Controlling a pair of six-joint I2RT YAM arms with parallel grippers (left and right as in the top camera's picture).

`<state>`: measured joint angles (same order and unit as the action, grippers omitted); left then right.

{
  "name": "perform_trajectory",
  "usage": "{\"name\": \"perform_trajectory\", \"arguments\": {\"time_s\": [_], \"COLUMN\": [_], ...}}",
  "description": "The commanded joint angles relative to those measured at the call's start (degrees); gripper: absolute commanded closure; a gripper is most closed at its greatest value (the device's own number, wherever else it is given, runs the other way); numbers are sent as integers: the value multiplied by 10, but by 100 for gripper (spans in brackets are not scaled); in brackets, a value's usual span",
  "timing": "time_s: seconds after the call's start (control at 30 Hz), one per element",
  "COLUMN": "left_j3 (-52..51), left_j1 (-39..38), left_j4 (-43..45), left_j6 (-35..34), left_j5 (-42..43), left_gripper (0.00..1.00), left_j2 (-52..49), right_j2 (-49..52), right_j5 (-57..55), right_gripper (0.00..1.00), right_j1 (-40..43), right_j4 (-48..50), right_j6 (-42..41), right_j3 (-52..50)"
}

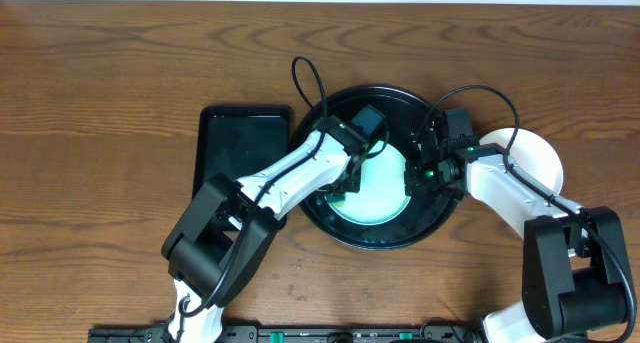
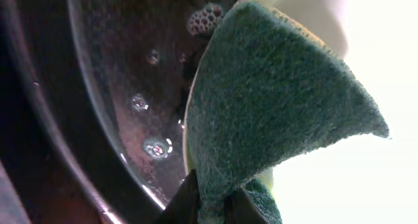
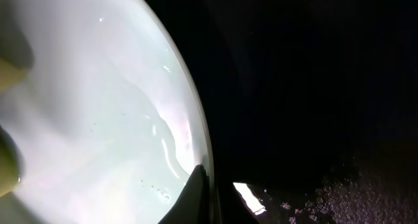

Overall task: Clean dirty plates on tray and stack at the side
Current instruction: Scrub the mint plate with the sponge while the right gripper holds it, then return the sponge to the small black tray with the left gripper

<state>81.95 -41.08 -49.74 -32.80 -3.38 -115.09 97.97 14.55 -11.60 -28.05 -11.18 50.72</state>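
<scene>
A pale mint-green plate (image 1: 378, 188) lies in the round black tray (image 1: 345, 231). My left gripper (image 1: 350, 178) is shut on a green scouring sponge (image 2: 274, 100) and holds it over the plate's left edge. The tray wall (image 2: 130, 87) beside the sponge is wet with bubbles. My right gripper (image 1: 418, 171) is shut on the plate's right rim (image 3: 196, 139); its fingers (image 3: 212, 194) pinch the rim. The plate's surface (image 3: 98, 106) looks wet. A white plate (image 1: 535, 163) lies on the table to the right of the tray, partly under my right arm.
A smaller rectangular black tray (image 1: 235, 148) lies left of the round tray. Foam specks sit on the round tray's floor (image 3: 353, 191). Both arms reach over the round tray from the table's front edge.
</scene>
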Motion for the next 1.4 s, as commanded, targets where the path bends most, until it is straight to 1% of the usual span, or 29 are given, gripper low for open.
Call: {"name": "perform_trajectory", "arguments": {"time_s": [0.0, 0.1, 0.23, 0.37, 0.47, 0.57, 0.63, 0.7, 0.8, 0.87, 0.93, 1.0, 1.07, 1.1, 1.23, 1.27, 1.3, 1.37], "left_j3": [14, 28, 33, 33, 33, 23, -2, -35, -92, -121, -132, -134, -134, -134, -134, -132, -130, -123], "left_j1": [19, 20, 34, 75, 127, 185, 220, 252, 290, 309, 322, 330, 330, 330, 330, 330, 330, 330], "left_j4": [-31, -45, -60, -87, -122, -144, -140, -119, -67, -41, -28, -17, -11, -11, -13, -16, -20, -31], "left_j6": [19, 37, 47, 54, 54, 54, 56, 70, 108, 111, 114, 135, 148, 148, 148, 148, 148, 148], "left_j5": [-56, -56, -57, -94, -132, -132, -127, -100, -30, -3, 31, 65, 75, 75, 75, 75, 75, 75], "left_gripper": [93, 93, 93, 93, 92, 93, 92, 93, 92, 92, 93, 92, 84, 83, 63, 56, 53, 52], "left_j2": [22, 72, 167, 261, 299, 297, 290, 277, 247, 221, 198, 179, 172, 172, 188, 196, 206, 232], "right_j2": [6, 6, 6, 6, 6, 6, 6, 6, 6, 6, 6, 6, 6, 6, 5, 3, 1, -9], "right_j5": [-42, -42, -42, -42, -42, -42, -42, -42, -42, -42, -42, -42, -42, -42, -42, -41, -37, -32], "right_gripper": [99, 99, 99, 99, 99, 99, 99, 99, 99, 99, 99, 99, 99, 99, 99, 99, 99, 99], "right_j1": [-2, -2, -2, -2, -2, -2, -2, -2, -2, -2, -2, -2, -2, -2, -2, -2, -2, -3], "right_j4": [2, 7, 9, 7, 5, 3, 3, 2, 1, -1, -3, -4, -3, -2, -2, -3, -5, -14], "right_j6": [5, 5, 5, 5, 5, 5, 5, 5, 5, 5, 5, 5, 5, 5, 5, 5, 5, 5], "right_j3": [-8, -8, -8, -8, -8, -8, -8, -8, -8, -8, -8, -8, -8, -8, -7, -6, -4, 5]}}
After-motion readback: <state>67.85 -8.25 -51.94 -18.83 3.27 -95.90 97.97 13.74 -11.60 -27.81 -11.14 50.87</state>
